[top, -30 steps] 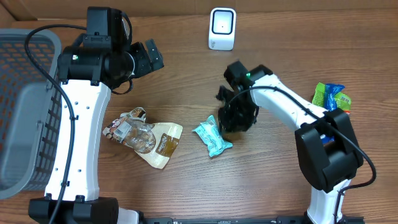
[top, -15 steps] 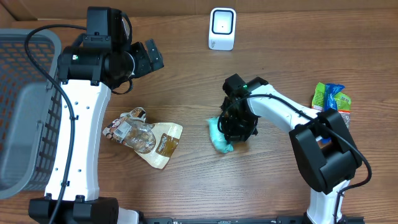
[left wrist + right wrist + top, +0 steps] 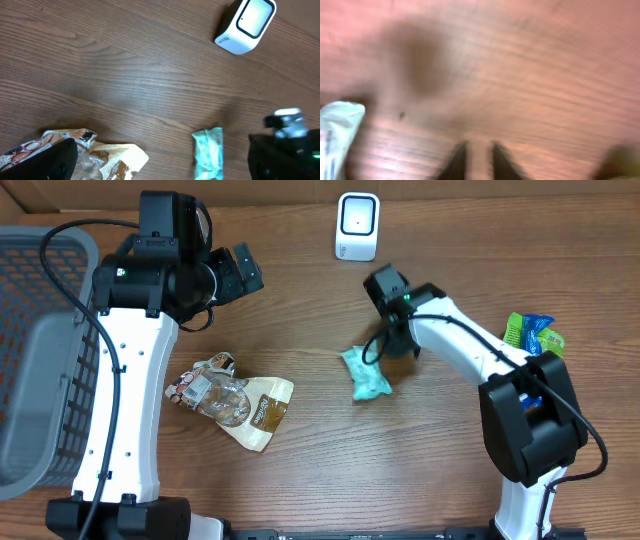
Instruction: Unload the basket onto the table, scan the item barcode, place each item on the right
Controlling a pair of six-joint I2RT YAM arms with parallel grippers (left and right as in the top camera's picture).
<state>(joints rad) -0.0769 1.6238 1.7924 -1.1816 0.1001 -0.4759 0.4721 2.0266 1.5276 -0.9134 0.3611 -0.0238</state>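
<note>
A grey mesh basket (image 3: 40,300) stands at the bench's (image 3: 310,490) far left edge, well to the left of the white box-shaped scanner (image 3: 357,226) and nearer the front. The left tool (image 3: 238,272) hangs just left of the scanner, released, its black fingers (image 3: 52,159) spread wide with nothing between them. In front of it and left of the scanner lies a crinkled clear-and-brown snack bag (image 3: 240,402), flat on the wood.

The teal plastic packet (image 3: 367,373), the item to scan, lies on the bench straight in front of the scanner, well apart from it. The right tool (image 3: 479,159) sits just beside the packet's rear right corner, between packet and scanner. In its own blurred wrist view the two dark fingertips stand a little apart with bare wood in the gap, grasping nothing, and the packet shows only at the left edge, clear of them. Far right of the scanner, behind the right arm's base, lie green and blue wrapped packets (image 3: 533,335).
</note>
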